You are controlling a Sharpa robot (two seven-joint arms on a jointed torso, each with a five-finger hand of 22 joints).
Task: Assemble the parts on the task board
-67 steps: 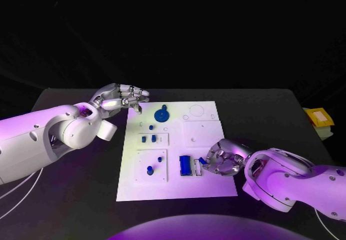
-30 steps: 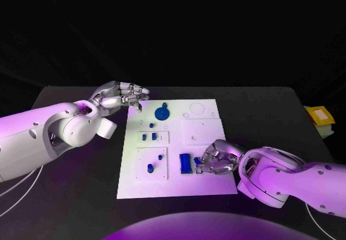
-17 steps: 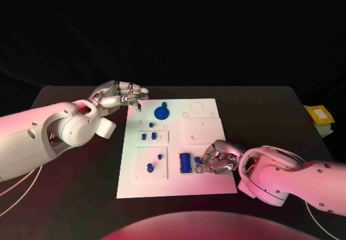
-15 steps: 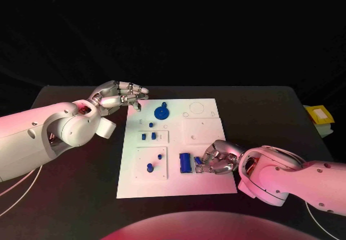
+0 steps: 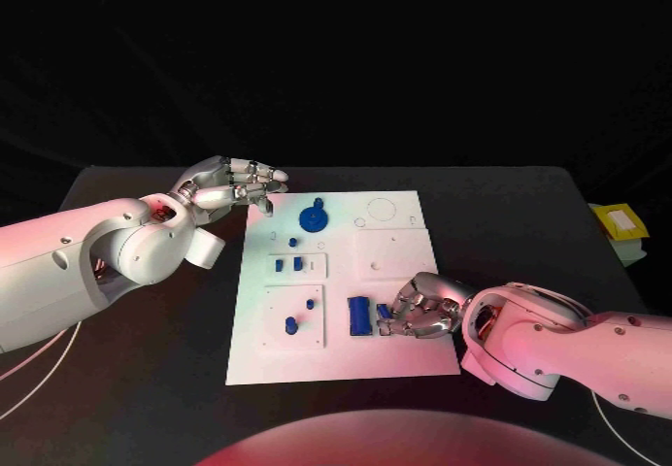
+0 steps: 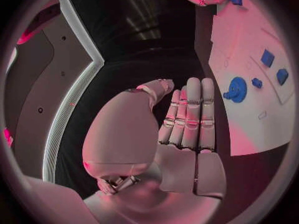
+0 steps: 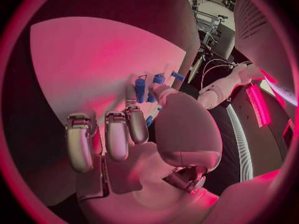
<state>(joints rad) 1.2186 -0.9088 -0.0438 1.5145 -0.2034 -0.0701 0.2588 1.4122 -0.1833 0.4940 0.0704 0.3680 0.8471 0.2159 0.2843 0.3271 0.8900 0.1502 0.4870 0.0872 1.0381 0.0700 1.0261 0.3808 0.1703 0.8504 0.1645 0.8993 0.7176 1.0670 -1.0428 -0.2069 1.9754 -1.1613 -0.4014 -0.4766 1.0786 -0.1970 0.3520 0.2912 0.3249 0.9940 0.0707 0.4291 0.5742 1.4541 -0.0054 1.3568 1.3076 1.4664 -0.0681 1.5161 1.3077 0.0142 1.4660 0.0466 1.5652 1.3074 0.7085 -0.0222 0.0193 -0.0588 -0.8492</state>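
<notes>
The white task board [image 5: 399,262] lies mid-table and carries several blue parts: a round disc [image 5: 314,221], small pieces [image 5: 297,262] and a long block [image 5: 360,316]. My right hand [image 5: 423,309] hovers over the board's near right part, and its thumb and a finger pinch a small blue part [image 5: 383,312] right beside the long block. The right wrist view shows that pinched part [image 7: 141,90] against the board [image 7: 93,69]. My left hand [image 5: 231,184] hovers off the board's far left corner and holds nothing; its fingers [image 6: 190,114] lie straight, side by side.
A yellow object [image 5: 618,224] sits at the table's right edge. Bare black table [image 5: 154,340] stretches left of the board and behind it. The left wrist view shows the disc [image 6: 237,89] and two square pieces [image 6: 267,58] on the board.
My right hand has moved slightly left with the small blue part, beside the long block, and has barely shifted in the last second. The left hand has stayed put.
</notes>
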